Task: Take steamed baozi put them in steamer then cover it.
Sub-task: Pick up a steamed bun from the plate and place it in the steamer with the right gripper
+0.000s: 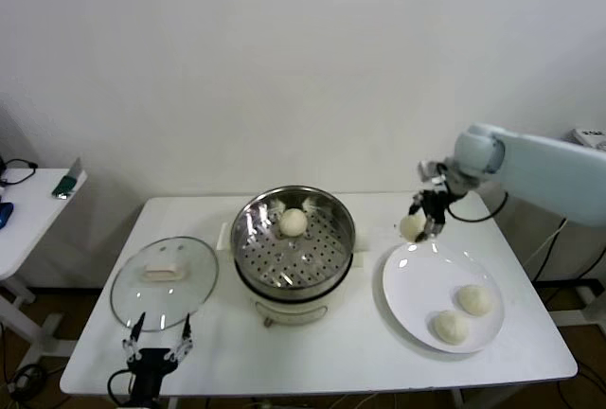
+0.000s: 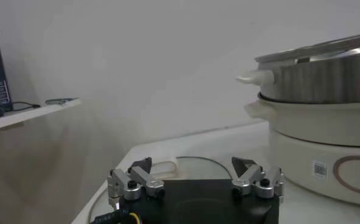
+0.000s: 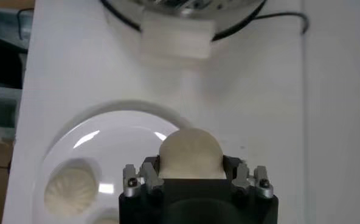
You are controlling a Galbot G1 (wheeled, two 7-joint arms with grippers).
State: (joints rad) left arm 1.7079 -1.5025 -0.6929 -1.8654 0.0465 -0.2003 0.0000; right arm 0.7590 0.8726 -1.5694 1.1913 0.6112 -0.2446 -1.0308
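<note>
One steamed baozi (image 1: 293,222) lies in the steel steamer (image 1: 284,256) at the table's middle. My right gripper (image 1: 423,220) hangs over the far left rim of the white plate (image 1: 417,281), shut on another baozi (image 1: 412,227). In the right wrist view that bun (image 3: 190,152) fills the gap between the fingers of the right gripper (image 3: 190,169), above the plate (image 3: 107,131). Two more baozi (image 1: 474,299) (image 1: 451,327) rest on the plate. My left gripper (image 1: 157,338) waits open at the table's front left, just before the glass lid (image 1: 164,281).
The steamer's white pot base (image 2: 314,140) rises beyond the left gripper (image 2: 193,164), and its side handle (image 3: 177,36) points toward the plate. A small side table (image 1: 28,210) with dark items stands off to the left. A wall closes the back.
</note>
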